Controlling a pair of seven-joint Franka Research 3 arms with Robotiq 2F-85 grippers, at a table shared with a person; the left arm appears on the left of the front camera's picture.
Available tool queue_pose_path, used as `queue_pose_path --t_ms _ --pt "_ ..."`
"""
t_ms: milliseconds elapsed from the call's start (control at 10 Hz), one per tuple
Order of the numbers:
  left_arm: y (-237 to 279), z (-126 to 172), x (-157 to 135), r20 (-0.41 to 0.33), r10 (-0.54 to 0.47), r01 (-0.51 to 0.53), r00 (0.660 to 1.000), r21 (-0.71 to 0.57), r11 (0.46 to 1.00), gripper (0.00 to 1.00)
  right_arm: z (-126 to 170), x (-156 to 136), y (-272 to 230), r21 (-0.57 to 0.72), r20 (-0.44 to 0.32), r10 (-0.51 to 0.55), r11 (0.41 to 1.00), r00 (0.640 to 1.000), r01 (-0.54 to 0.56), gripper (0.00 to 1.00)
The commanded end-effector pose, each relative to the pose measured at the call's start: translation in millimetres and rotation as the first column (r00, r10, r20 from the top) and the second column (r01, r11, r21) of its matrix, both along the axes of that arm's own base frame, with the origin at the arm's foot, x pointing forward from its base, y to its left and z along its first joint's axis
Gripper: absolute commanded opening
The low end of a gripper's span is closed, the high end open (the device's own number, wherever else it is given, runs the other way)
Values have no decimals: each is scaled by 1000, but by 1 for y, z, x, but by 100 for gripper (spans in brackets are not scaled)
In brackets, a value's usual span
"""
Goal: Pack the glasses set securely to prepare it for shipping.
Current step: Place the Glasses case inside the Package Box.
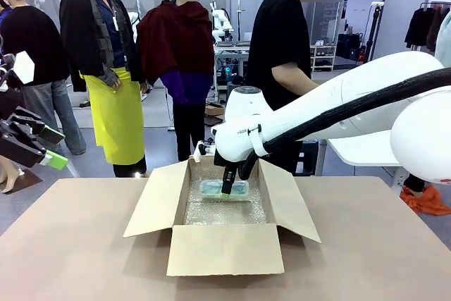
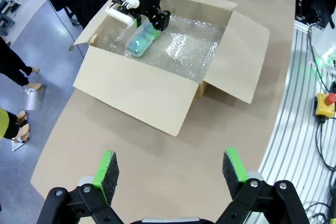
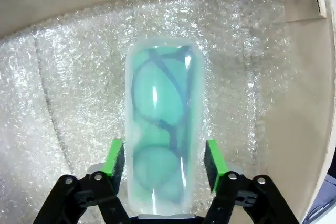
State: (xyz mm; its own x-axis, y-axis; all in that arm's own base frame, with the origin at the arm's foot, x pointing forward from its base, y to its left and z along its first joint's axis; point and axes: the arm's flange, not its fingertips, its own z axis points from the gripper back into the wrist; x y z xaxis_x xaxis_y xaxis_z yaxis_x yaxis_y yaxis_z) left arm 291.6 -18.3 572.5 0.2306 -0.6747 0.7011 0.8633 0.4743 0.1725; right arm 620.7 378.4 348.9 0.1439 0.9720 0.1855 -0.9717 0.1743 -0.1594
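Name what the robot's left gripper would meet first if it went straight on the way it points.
Probably the bare table top, short of the cardboard box; the open left gripper frames it, though depth is unclear.

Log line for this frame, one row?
right gripper opening around mint-green glasses case | case over bubble wrap inside cardboard box | left gripper open, outside box

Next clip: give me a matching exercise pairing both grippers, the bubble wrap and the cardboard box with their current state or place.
1 left gripper
2 right gripper
3 bubble wrap
4 cardboard box

A lines the box floor
B fingers apart, holding nothing
C flaps folded outward
D opening around the mint-green glasses case

Pairs: 1-B, 2-D, 3-A, 4-C.
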Motion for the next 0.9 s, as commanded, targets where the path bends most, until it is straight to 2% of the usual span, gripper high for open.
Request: queue_pose_path --t_ms 0,100,200,300,800 --pt "1 1 -1 1 -13 13 1000 -12 1000 100 6 -3 1 -10 4 -30 1000 1000 30 100" --pt "1 1 -1 1 -13 13 1000 -12 1000 100 7 -5 -3 3 11 -46 999 999 46 89" --pt "1 1 -1 1 -13 13 1000 -12 1000 100 10 -10 -11 21 2 -73 997 997 73 89" --pt "1 1 -1 1 -13 13 1000 -12 1000 100 3 1 -2 3 2 -11 1000 1000 11 89" --pt "1 1 -1 1 -13 13 1000 -12 1000 100 3 1 -2 3 2 -11 1000 1000 11 89"
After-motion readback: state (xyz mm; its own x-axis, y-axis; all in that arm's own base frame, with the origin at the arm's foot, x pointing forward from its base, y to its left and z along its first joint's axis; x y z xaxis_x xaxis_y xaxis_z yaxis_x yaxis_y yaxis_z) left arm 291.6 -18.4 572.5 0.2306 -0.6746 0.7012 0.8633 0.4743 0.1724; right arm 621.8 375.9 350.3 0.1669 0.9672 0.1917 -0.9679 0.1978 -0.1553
